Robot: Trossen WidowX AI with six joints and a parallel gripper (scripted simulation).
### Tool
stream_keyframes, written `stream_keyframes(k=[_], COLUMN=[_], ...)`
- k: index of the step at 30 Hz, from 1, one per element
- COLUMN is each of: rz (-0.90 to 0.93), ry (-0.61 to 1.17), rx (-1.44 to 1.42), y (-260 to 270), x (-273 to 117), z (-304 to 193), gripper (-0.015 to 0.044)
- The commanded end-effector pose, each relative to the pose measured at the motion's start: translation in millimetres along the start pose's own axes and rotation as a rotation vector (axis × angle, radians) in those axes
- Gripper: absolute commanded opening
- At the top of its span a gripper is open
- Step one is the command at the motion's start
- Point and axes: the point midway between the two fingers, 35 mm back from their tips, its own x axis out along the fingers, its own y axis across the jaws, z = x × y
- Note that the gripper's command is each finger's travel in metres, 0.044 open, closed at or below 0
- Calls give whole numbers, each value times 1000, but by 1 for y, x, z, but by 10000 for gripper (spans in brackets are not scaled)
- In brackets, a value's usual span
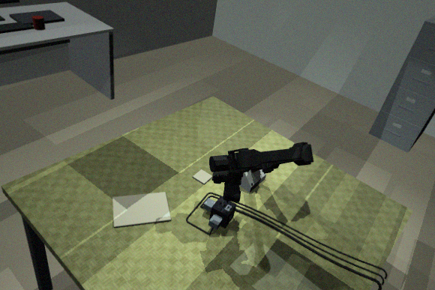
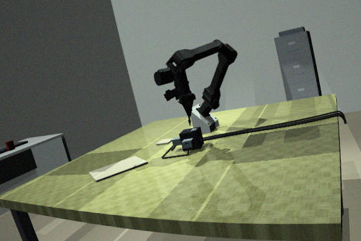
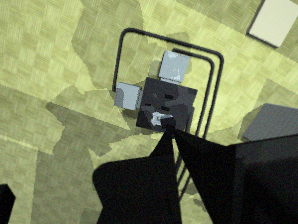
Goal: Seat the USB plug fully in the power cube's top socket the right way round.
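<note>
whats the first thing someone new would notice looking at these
Probably the black arm arched over the green table, its gripper pointing straight down above the power cube near the table's middle, shut on a small USB plug. Next, three black cables sweep from the cube off the table edge, and a pale flat pad lies beside it.

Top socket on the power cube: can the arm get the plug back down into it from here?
Probably yes. The end effector, shut on the USB plug, hangs over the power cube with open air between; side plugs and cables lie lower.
</note>
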Motion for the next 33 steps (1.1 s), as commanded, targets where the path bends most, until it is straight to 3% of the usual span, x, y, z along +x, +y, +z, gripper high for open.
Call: stream_keyframes(k=[1, 13, 33], rz=[0, 0, 2], ry=[-1, -1, 4], rx=[96, 393, 392], y=[0, 0, 0], x=[0, 0, 1], z=[0, 0, 0], gripper=[0, 0, 0])
